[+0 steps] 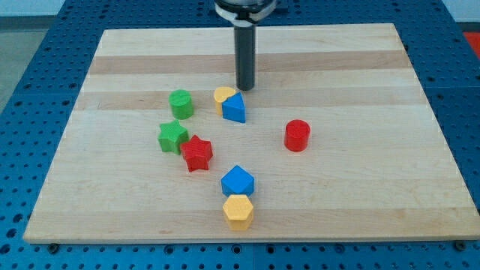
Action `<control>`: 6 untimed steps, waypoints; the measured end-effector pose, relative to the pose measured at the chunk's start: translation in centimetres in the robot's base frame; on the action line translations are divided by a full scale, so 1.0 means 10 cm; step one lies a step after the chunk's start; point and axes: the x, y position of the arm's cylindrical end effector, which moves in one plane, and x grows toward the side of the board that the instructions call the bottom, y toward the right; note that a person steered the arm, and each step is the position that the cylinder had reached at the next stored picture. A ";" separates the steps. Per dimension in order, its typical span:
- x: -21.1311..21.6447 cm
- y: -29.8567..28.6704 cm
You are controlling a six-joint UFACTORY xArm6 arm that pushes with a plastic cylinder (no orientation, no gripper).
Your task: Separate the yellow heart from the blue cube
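The yellow heart (222, 95) lies near the board's middle, touching a blue triangular block (234, 109) at its lower right. The blue cube (238, 181) sits well below them, toward the view's bottom, touching a yellow hexagon (238, 211) just beneath it. My tip (245, 88) rests on the board just right of the heart and just above the blue triangular block, very close to both. I cannot tell whether it touches them. The dark rod rises from the tip to the view's top.
A green cylinder (181, 103) stands left of the heart. A green star (172, 136) and a red star (197, 153) touch lower left. A red cylinder (297, 135) stands alone at the right. The wooden board (360, 67) lies on a blue perforated table.
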 end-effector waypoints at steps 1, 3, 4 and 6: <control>0.00 -0.15; 0.16 -0.16; 0.25 -0.16; 0.43 -0.16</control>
